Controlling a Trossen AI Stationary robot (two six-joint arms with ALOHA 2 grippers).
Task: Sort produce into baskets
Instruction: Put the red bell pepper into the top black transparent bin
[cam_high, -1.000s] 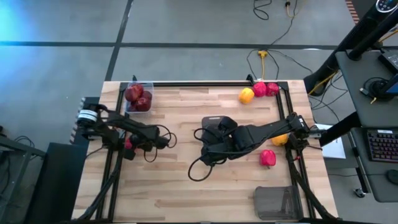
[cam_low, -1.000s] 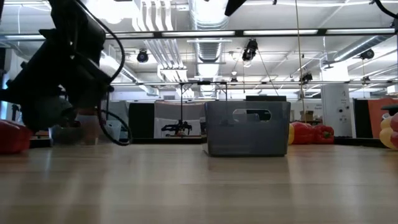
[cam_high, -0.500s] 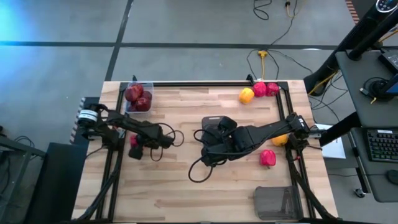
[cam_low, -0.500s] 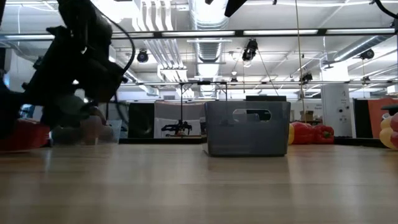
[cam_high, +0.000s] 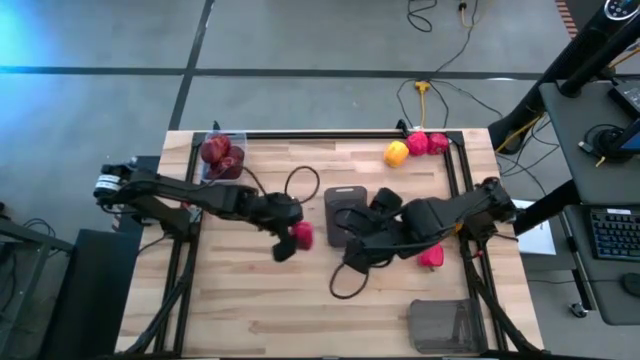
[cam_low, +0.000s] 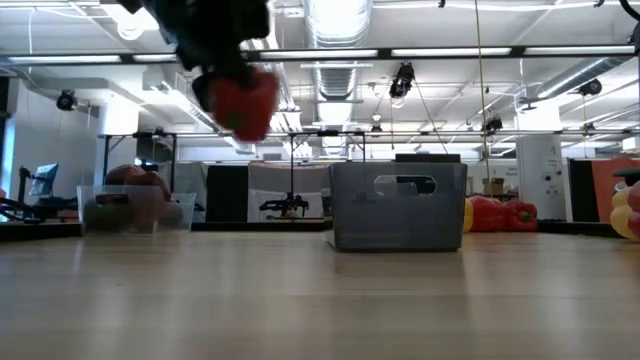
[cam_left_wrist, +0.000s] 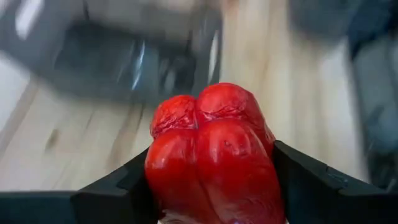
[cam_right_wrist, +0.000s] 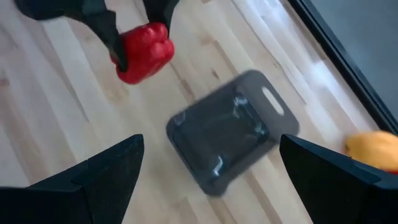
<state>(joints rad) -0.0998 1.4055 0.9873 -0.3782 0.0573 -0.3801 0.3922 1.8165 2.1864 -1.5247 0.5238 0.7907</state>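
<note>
My left gripper (cam_high: 292, 240) is shut on a glossy red bell pepper (cam_high: 302, 235) above the middle of the table, just left of a dark grey mesh bin (cam_high: 346, 212). In the low view the pepper (cam_low: 243, 102) hangs high over the tabletop. My right gripper (cam_high: 355, 250) is open and empty beside the bin's near end. A clear bin (cam_high: 222, 158) with dark red apples stands at the far left. Another red pepper (cam_high: 430, 256) lies on the table by my right arm. My left gripper pinches the red pepper by its two opposite sides (cam_left_wrist: 163, 163) between its two fingers (cam_left_wrist: 112, 190). The fingers come from above and the table's left. The pepper is lifted clear of the table, its lobed end (cam_left_wrist: 208, 102) pointing away from the wrist.
A yellow pepper (cam_high: 397, 153) and two red peppers (cam_high: 427, 143) lie at the far right. A second mesh bin (cam_high: 445, 323) stands at the near right edge. Another yellow pepper (cam_right_wrist: 373, 149) lies near my right arm. Black rails run along the table's left, far and right sides.
My left gripper has gone up and toward the table's right, from near the left rail to the middle. It has carried the red pepper up off the tabletop. My right arm has drawn back a little toward the right edge, uncovering the mesh bin.
</note>
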